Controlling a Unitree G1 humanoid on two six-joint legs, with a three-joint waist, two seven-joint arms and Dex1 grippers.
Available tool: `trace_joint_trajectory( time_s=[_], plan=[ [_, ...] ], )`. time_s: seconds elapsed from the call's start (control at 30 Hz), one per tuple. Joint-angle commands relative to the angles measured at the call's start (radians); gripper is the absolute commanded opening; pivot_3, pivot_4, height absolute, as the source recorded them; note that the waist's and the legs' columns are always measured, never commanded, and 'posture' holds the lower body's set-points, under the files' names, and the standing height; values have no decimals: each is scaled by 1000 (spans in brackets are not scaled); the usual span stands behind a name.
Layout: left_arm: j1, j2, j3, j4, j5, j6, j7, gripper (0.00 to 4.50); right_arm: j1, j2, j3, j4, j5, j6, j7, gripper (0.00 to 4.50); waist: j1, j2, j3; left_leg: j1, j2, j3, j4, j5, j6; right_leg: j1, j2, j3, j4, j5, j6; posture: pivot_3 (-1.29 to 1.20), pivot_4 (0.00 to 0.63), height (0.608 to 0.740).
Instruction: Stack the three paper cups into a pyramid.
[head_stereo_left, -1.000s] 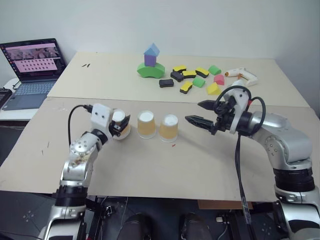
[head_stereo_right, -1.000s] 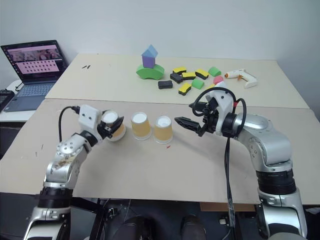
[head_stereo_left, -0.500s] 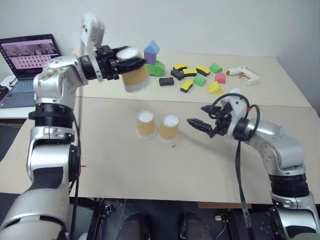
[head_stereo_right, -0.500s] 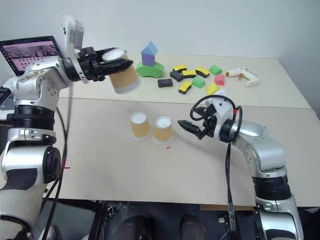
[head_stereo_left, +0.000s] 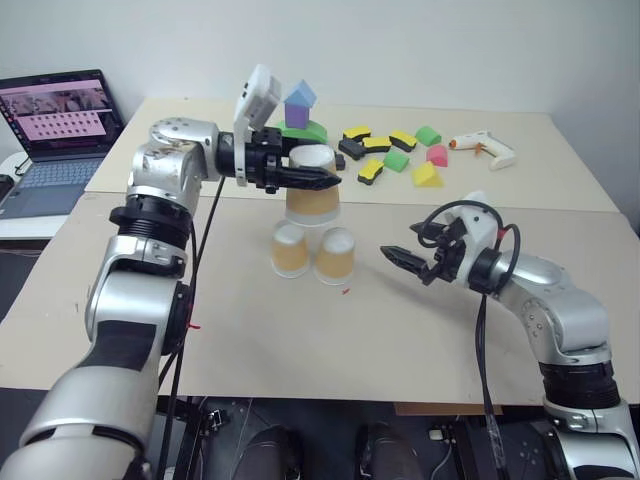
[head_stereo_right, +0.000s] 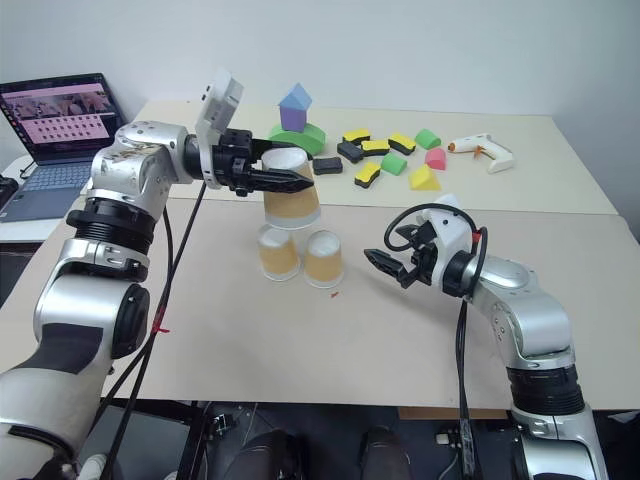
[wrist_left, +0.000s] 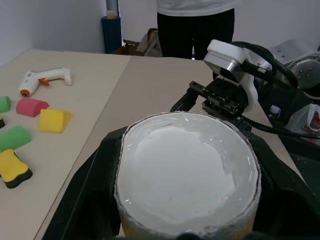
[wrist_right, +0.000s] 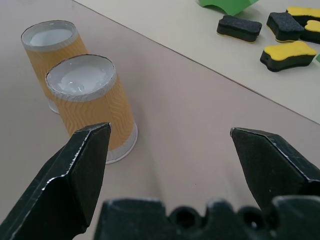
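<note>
In the head views, your left gripper has swung in from the left and now holds the third cup upside down, clamped between its fingers, hanging just above the two base cups. A second ago that cup was down at table level, left of the pair; half a second ago it was high and further back, toward the blocks. So the carry is nearly over: the cup looks roughly centred over the seam between the two, but it is not yet resting on them. The base cups have not moved and stand side by side, touching or nearly so. Your right gripper hangs to the right of the pair, jaws wide and empty, a little lower than before.

In the left wrist view, you see the held cup's white base framed by both fingers, with the right gripper beyond it.

In the right wrist view, the nearer base cup stands beyond the left finger's tip, well apart from it. What remains, I judge, is lowering and release.
</note>
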Motion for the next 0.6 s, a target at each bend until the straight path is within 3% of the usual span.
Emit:
trace_joint_trajectory(
  time_s=[0.03,0.6],
  plan=[
    [1,-11,-1,8,24,-51,-5,2664,-2,-19,-46,-48,7,-23,-6,4500,2,0,0,0,0,0,0,0,0,0,0,0,0,0,0,0,150,691],
    [69,-33,-6,-5,65,-78,4,2664,7,-33,-57,-61,17,-17,9,4500,4,0,0,0,0,-1,1,0,0,1,0,0,0,0,0,0,150,691]
  ],
)
